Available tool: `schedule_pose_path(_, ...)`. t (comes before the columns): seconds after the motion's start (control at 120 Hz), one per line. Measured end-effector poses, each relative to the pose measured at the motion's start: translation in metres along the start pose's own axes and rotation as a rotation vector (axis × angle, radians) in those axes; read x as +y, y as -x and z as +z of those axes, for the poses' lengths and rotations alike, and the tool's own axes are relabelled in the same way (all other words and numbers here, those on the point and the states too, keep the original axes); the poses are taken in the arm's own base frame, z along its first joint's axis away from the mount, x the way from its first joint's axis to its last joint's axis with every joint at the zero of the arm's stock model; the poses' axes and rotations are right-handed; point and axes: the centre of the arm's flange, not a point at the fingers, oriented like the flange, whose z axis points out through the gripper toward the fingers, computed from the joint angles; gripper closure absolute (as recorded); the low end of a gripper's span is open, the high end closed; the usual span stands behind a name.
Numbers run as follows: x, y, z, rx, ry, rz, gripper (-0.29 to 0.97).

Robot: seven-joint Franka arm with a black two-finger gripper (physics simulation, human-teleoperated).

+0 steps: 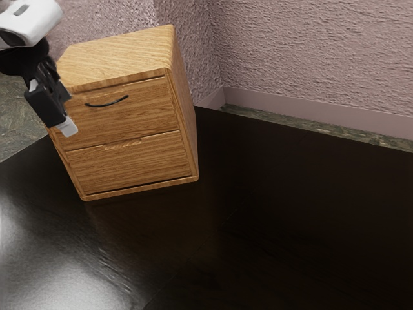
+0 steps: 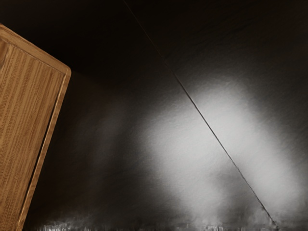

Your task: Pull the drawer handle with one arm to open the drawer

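1. A wooden cabinet is seen standing upright on the dark surface, close to its far edge by the wall.
2. Its upper drawer is shut, flush with the front.
3. A thin black curved handle is mounted near that drawer's top.

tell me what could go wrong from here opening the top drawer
1. The gripper sits at the cabinet's front edge, beside and below the black handle; moving across, it could bump the drawer front.
2. The handle is thin and lies close to the wood, so a grasp may miss or slip.
3. The cabinet stands free on the glossy table; a pull might drag it all instead.
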Motion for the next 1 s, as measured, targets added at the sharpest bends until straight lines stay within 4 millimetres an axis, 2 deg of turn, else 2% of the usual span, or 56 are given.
schedule_pose_path(0.167,-0.010,-0.005,0.022,-0.009,-0.028,0.118,0.00)
schedule_pose_path(0.233,-0.022,-0.002,0.029,0.001,-0.038,0.156,0.00)
schedule_pose_path(0.325,-0.032,0.002,0.031,0.017,-0.053,0.208,0.00)
schedule_pose_path(0.55,-0.040,0.004,0.031,0.039,-0.081,0.329,0.00)
schedule_pose_path(0.675,-0.073,0.034,0.042,0.044,-0.079,0.303,0.00)
schedule_pose_path(0.75,-0.087,0.045,0.047,0.049,-0.082,0.289,0.00)
schedule_pose_path(0.9,-0.093,0.023,0.074,0.030,-0.074,0.316,0.00)
schedule_pose_path(1.0,-0.104,0.027,0.079,0.031,-0.082,0.284,0.00)
